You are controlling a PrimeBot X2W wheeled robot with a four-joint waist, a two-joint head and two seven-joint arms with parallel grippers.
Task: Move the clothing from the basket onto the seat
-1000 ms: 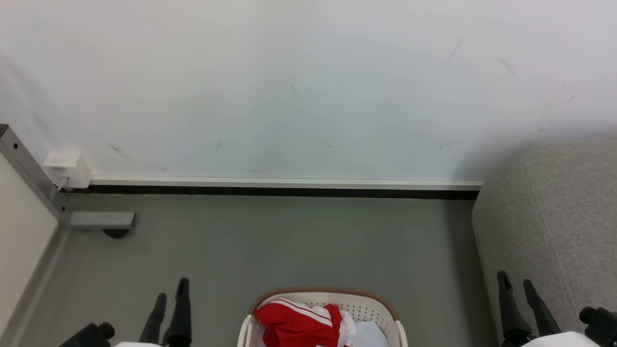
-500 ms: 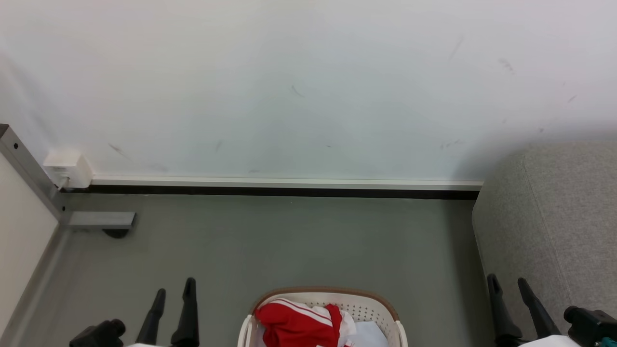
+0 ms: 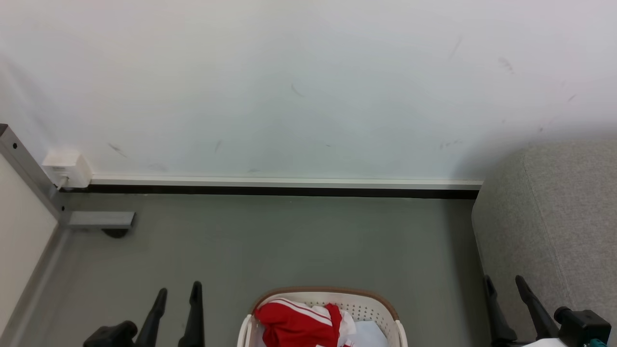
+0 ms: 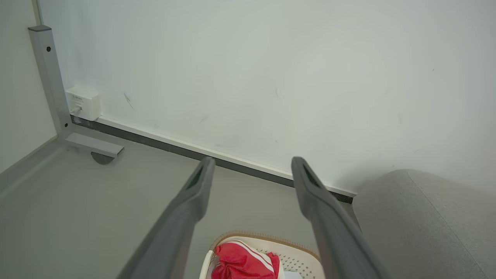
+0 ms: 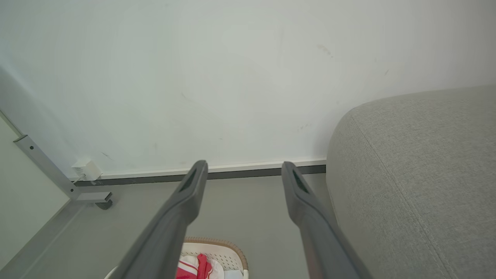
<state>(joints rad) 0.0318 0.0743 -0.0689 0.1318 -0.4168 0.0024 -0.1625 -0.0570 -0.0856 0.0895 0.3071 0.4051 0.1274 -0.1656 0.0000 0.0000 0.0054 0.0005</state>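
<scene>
Left gripper point(image 3: 179, 289) and right gripper point(image 3: 503, 279), both spread wide and empty, are drifting inward toward the basket point(image 3: 328, 290); the clothing point(image 3: 294, 323) is lying untouched.

Lower centre: the clothing point(image 3: 294, 327) is red, with thin white stripes and white trim. The basket point(image 3: 371, 308) is cream, its side patterned with rows of small perforations, and its rim is brown. The sheet point(image 3: 368, 336) inside it is plain, pale bluish white. Right edge: the seat point(image 3: 554, 217) is light grey with a fine woven fleck. The floor point(image 3: 289, 241) is dull grey-green, unpatterned. Upper frame: the wall point(image 3: 289, 72) is white, marked with faint dark scuffs. The skirting point(image 3: 289, 183) is a white strip over a black band. The left gripper point(image 3: 179, 288) and the right gripper point(image 3: 503, 278) have dark fingers.
</scene>
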